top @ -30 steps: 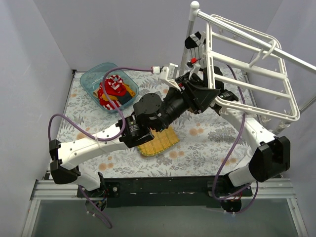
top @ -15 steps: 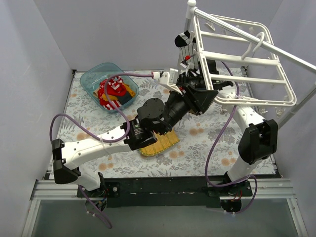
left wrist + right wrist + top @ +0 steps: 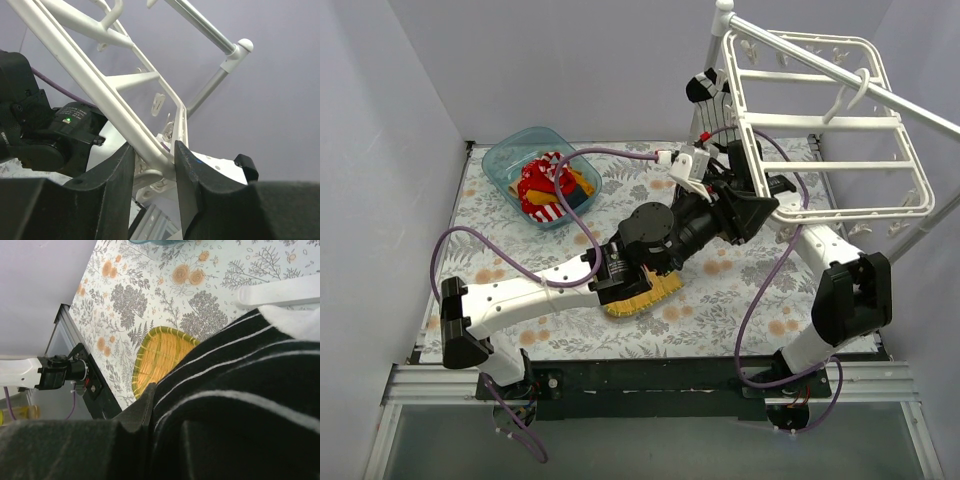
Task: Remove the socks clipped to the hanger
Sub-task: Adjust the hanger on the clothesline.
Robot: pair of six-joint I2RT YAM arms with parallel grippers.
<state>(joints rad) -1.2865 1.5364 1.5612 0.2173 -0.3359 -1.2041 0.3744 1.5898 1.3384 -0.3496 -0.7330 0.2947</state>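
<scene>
The white grid hanger (image 3: 820, 125) hangs from the pole at the upper right. One black-and-white striped sock (image 3: 706, 88) is clipped at its far left corner. My left gripper (image 3: 745, 190) reaches up from the left and is shut on the hanger's near-left bar (image 3: 90, 80), which runs between the fingers (image 3: 185, 170) of the left gripper (image 3: 154, 150). My right gripper (image 3: 170, 400) is under the hanger, largely hidden in the top view. The striped sock (image 3: 240, 385) fills its jaws, pressed against the visible finger (image 3: 145, 410).
A teal tub (image 3: 510, 150) at the back left holds several red, striped and yellow socks (image 3: 548, 185). A yellow woven mat (image 3: 642, 290) lies mid-table beneath my left forearm. The white pole stand (image 3: 910, 230) slants down at the right edge. Grey walls enclose the cell.
The hanger swung left, then back right, and now lies flatter. My left arm has stretched further right and down with it. The right elbow has folded in closer.
</scene>
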